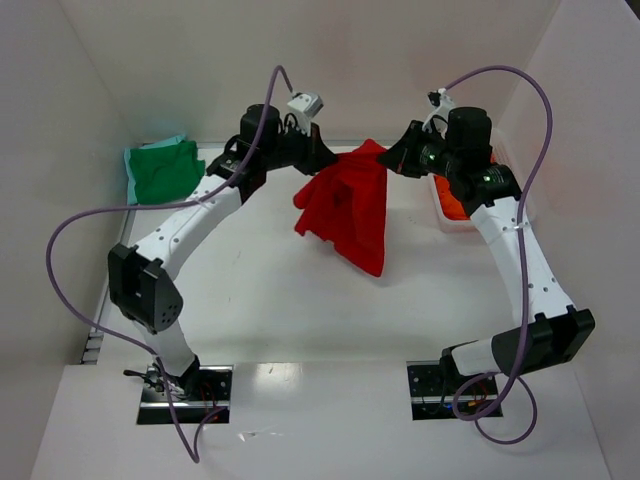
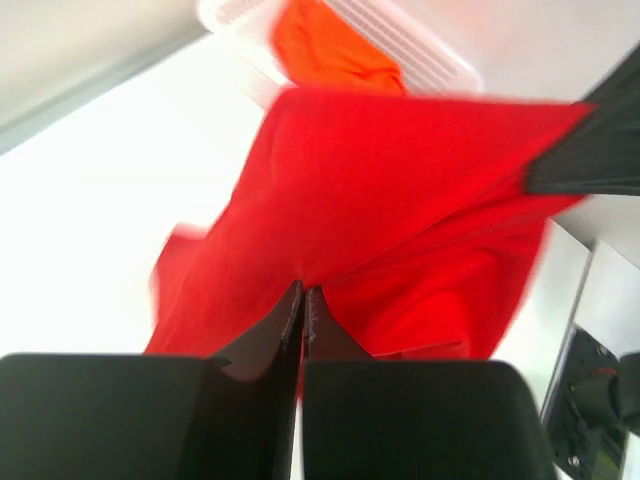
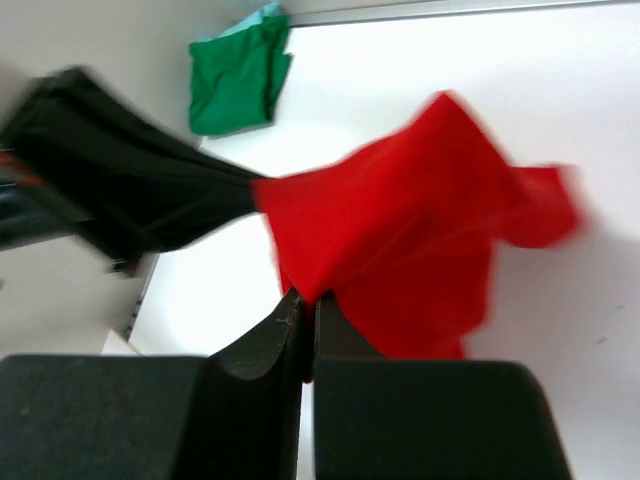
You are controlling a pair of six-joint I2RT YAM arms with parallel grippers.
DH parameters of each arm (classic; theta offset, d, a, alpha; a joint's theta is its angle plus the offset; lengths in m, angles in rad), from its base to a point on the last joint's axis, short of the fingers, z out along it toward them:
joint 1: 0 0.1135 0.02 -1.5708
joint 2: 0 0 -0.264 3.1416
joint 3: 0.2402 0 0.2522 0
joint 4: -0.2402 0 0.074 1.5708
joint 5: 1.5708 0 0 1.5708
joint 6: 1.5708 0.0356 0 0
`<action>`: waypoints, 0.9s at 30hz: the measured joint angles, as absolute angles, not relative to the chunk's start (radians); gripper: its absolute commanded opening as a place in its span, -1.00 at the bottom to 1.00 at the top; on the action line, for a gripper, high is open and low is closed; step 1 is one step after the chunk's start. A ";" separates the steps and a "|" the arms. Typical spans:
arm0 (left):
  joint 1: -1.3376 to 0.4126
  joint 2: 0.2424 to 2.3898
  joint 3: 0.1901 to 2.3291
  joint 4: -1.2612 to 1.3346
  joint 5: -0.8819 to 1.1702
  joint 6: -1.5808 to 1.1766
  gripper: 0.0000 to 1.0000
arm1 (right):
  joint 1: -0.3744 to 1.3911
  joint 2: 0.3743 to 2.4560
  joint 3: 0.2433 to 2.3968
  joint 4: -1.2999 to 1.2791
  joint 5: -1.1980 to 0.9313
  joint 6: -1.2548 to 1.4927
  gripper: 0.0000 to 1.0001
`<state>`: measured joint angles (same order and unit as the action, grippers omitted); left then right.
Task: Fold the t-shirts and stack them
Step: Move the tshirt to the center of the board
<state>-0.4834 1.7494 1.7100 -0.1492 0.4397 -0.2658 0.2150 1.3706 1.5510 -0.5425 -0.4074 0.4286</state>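
Observation:
The red t-shirt (image 1: 350, 205) hangs in the air over the far middle of the table, stretched between both arms. My left gripper (image 1: 335, 160) is shut on its left top edge; the cloth (image 2: 400, 190) spreads out from the closed tips (image 2: 303, 290). My right gripper (image 1: 388, 158) is shut on the right top edge, with red cloth (image 3: 400, 230) fanning out from its tips (image 3: 308, 295). The green t-shirt (image 1: 165, 170) lies folded at the far left, also seen as a green t-shirt (image 3: 240, 75). The orange t-shirt (image 2: 335, 50) sits in the basket at the right, mostly hidden behind my right arm in the top view.
The white lattice basket (image 2: 420, 45) stands at the far right edge of the table, seen as basket (image 1: 452, 222) under my right arm. White walls close in the back and sides. Purple cables loop beside both arms.

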 measured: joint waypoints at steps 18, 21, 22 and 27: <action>-0.359 1.395 1.710 -0.286 -0.064 -0.152 -1.00 | 0.113 1.367 1.544 -0.552 -0.291 0.397 -0.99; -0.365 1.391 1.671 -0.286 -0.060 -0.156 -0.99 | 0.113 1.367 1.519 -0.546 -0.291 0.392 -0.99; -0.366 1.391 1.653 -0.290 -0.048 -0.156 -0.92 | 0.113 1.367 1.509 -0.543 -0.291 0.391 -0.99; -0.365 1.404 1.533 -0.283 0.163 -0.167 0.15 | 0.113 1.367 1.456 -0.547 -0.292 0.388 -0.99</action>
<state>-0.3649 1.4041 1.5326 -0.2827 0.1630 -0.1666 0.1135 1.3674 1.4558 -0.5467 -0.2916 0.3876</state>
